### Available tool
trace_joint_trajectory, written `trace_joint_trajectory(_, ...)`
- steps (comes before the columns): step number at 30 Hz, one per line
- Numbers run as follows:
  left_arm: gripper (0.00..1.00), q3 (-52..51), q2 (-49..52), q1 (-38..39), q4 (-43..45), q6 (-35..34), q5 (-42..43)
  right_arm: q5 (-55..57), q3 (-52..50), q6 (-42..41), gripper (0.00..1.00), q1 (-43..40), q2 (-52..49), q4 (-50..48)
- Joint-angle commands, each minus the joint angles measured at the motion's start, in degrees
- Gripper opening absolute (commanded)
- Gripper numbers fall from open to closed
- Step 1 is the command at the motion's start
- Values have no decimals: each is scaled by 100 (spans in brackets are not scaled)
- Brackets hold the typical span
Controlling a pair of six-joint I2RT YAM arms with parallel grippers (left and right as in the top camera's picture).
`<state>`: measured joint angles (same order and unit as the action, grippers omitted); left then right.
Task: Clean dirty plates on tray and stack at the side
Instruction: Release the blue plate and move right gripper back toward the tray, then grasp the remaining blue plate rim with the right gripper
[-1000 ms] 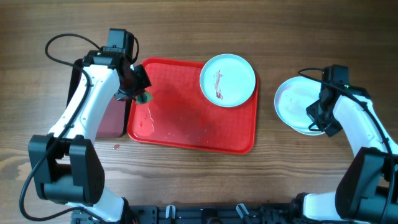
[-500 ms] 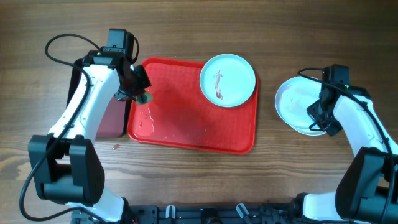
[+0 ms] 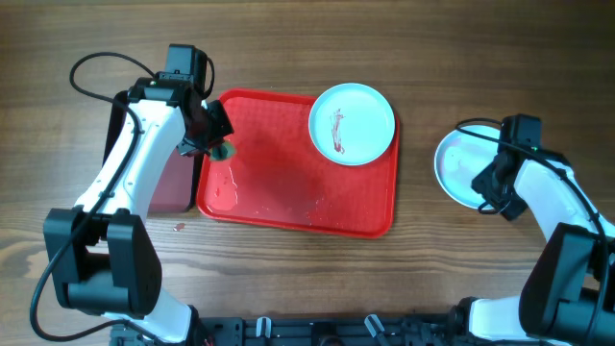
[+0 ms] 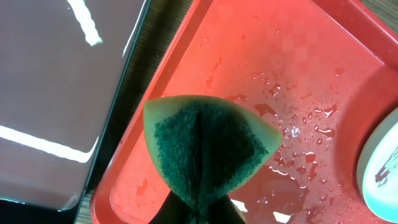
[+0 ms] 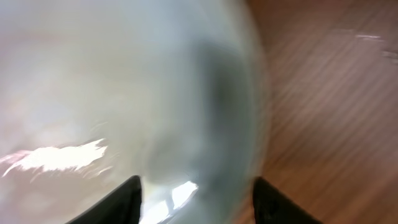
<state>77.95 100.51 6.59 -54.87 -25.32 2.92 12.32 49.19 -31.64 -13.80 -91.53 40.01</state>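
A pale turquoise plate [image 3: 352,123] with a dark red smear lies in the far right corner of the red tray [image 3: 279,183]. My left gripper [image 3: 219,146] is shut on a green and yellow sponge [image 4: 208,149], which hangs over the tray's wet left end [image 4: 298,74]. The smeared plate's rim [image 4: 382,168] shows at the right edge of the left wrist view. Another pale plate [image 3: 463,165] lies on the table right of the tray. My right gripper [image 3: 488,187] hovers over that plate's near right edge, open. The plate [image 5: 112,93] lies blurred below its parted fingertips.
A dark maroon tray [image 3: 171,183] with a black rim lies against the red tray's left side, under my left arm. Water drops and faint red smears dot the red tray's floor. A small red spot marks the wood near the tray's front left corner.
My right gripper has opened and shifted slightly right and toward me. The plate beneath it now lies a little further right. The left arm and sponge have not moved.
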Motion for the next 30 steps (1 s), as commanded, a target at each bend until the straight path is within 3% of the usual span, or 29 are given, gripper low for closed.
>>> trace_joint_trajectory(1,4,-39,-20,4,20,111,50,-1790,575,1375,67,109,299,-52)
trace_joint_trajectory(4,4,-39,-20,4,26,111,50,-2551,1078,1661,69,581,428,-48)
trace_joint_trajectory(7,4,-39,-20,4,42,111,50,-2455,1145,1545,75,1069,431,-151)
trace_joint_trajectory(9,4,-39,-20,4,37,111,50,-2092,1145,1110,75,1338,374,-151)
trace_joint_trajectory(12,4,-39,-20,4,37,111,50,-2249,1102,1102,76,1561,170,-160)
trace_joint_trajectory(16,4,-39,-20,4,39,111,50,-2782,885,1893,74,1779,-188,-295)
trace_joint_trajectory(23,4,-39,-20,4,39,111,50,-2844,844,2275,63,2002,-822,-326)
trace_joint_trajectory(26,4,-39,-20,4,39,114,50,-2850,844,2323,54,2002,-1032,-376)
trace_joint_trajectory(28,4,-39,-20,4,39,111,50,-2852,841,2406,41,2022,-1156,-420)
trace_joint_trajectory(30,4,-39,-20,4,39,111,50,-2852,841,2413,41,2065,-1283,-487)
